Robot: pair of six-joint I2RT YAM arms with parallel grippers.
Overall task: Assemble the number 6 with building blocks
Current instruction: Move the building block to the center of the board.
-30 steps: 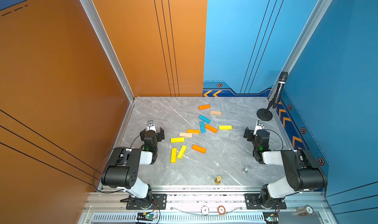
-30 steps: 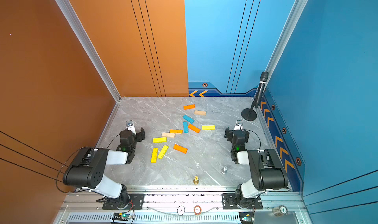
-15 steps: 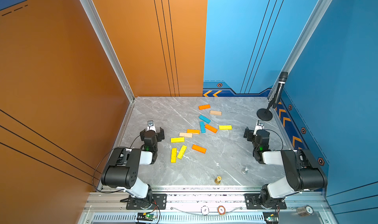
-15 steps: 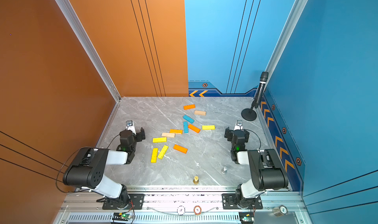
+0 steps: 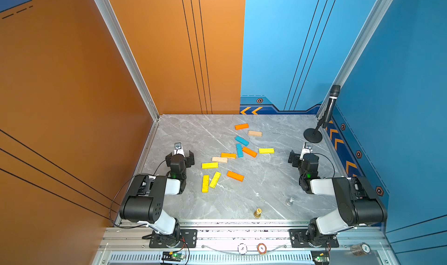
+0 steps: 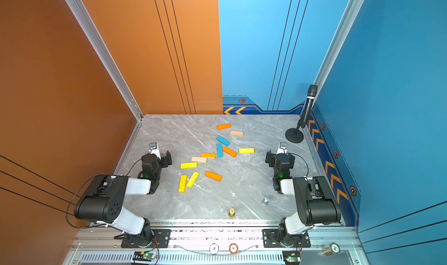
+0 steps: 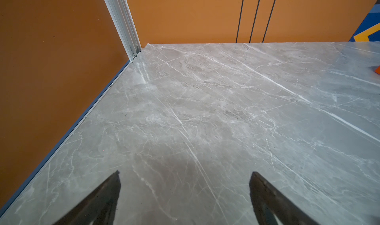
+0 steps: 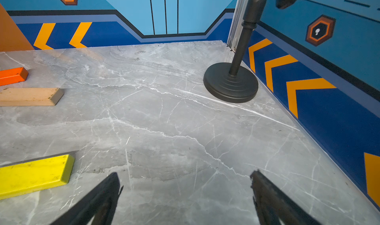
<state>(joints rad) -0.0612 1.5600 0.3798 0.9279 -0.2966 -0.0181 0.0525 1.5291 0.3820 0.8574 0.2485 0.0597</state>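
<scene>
The left gripper [image 5: 180, 155] sits low near the left edge of the grey marble tabletop [image 5: 186, 135], jaws spread wide with nothing between them; in the left wrist view its fingertips [image 7: 114, 185] frame only bare marble. To its right the building blocks [image 5: 210, 165] lie flat and loose across the middle of the table, at odd angles and not laid into a 6; two yellow planks [image 5: 205, 183] lie nearly side by side nearest the left arm; a tan plank [image 5: 219, 159] and an orange plank [image 5: 228, 155] touch at their ends; further right two teal planks [image 5: 239, 150] lie close together, a slanted orange plank [image 5: 249, 151] just beside them; a far orange plank [image 5: 241, 126] and a far tan plank [image 5: 255, 133] lie toward the back wall; a lone yellow plank [image 5: 266, 150] lies apart, nearest the right arm. A gold chess piece [image 5: 257, 213] and a silver chess piece [image 5: 289, 201] stand near the front edge; the right gripper [image 5: 303, 155] sits near the right edge, jaws equally wide and empty; a microphone stand [image 5: 313, 136] stands in the far right corner.
</scene>
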